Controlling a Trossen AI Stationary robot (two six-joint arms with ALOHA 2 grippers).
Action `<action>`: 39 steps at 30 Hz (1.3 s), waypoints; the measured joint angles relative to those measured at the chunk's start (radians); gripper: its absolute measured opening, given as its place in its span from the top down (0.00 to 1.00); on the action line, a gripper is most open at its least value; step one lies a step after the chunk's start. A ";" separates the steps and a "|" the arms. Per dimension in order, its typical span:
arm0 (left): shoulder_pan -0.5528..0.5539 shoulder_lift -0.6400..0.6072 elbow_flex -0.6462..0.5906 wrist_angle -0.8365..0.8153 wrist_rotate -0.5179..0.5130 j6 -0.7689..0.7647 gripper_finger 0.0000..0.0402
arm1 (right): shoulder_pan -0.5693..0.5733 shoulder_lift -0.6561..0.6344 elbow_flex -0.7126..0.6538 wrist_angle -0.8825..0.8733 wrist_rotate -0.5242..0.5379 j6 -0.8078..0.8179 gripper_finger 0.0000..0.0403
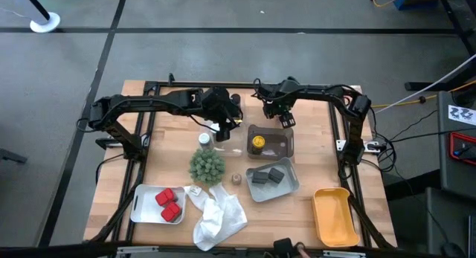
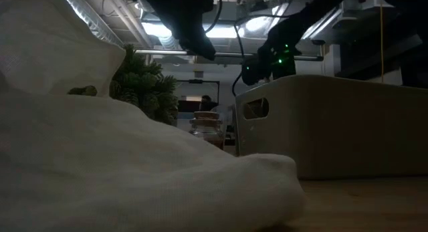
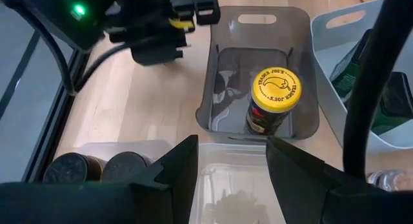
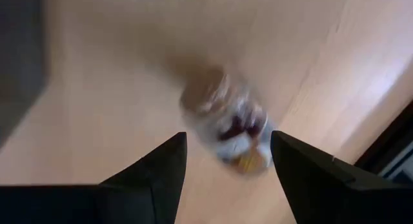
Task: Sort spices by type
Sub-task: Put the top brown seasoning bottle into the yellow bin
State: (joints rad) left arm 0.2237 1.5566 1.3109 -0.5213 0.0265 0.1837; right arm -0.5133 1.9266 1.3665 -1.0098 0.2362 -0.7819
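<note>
My left gripper (image 1: 220, 121) hangs open near the table's middle, over a clear tray (image 3: 235, 185). Two dark brown jars (image 3: 97, 164) stand beside that tray. A yellow-capped jar (image 3: 275, 98) stands upright in the grey tray (image 1: 282, 146). My right gripper (image 1: 285, 117) is open just beyond the grey tray's far edge. Its wrist view shows a blurred clear jar (image 4: 226, 124) on the wood past the fingertips. A white-capped jar (image 1: 204, 140) stands by the plant. Red packets (image 1: 169, 202) lie in the white tray, dark grey blocks (image 1: 268, 176) in the light tray, and a tan round piece (image 1: 236, 178) on the table.
A green bushy plant (image 1: 207, 166) stands mid-table, and a crumpled white cloth lies near the front edge, filling the low view. A yellow tray (image 1: 333, 213) sits at the near right corner. Black frame rails run along both table sides.
</note>
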 joint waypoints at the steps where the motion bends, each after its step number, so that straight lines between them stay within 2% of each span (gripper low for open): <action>1: 0.000 0.000 0.000 0.000 0.000 -0.003 0.59 | 0.000 0.000 -0.015 0.032 0.000 -0.012 0.45; 8: 0.000 0.000 0.000 0.003 0.000 -0.014 0.59 | -0.013 -0.007 -0.083 0.148 0.025 -0.068 0.45; 12: 0.000 0.000 0.000 0.012 0.000 -0.023 0.59 | -0.027 0.000 -0.089 0.149 -0.013 -0.053 0.46; 18: 0.000 0.000 0.000 0.010 0.000 -0.027 0.59 | -0.030 -0.001 -0.088 0.144 -0.039 -0.034 0.53; 25: 0.000 0.000 0.000 0.010 0.000 -0.027 0.59 | -0.030 -0.002 -0.088 0.144 -0.046 -0.012 0.48; 31: 0.000 0.000 0.000 0.011 0.000 -0.027 0.59 | -0.029 -0.026 -0.088 0.145 -0.058 -0.008 0.52; 39: 0.000 0.000 0.000 0.011 0.000 -0.027 0.59 | -0.029 -0.062 -0.088 0.126 -0.068 -0.008 0.50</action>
State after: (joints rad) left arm 0.2237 1.5566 1.3113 -0.5106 0.0261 0.1566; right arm -0.5426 1.8649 1.2785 -0.8833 0.1680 -0.7898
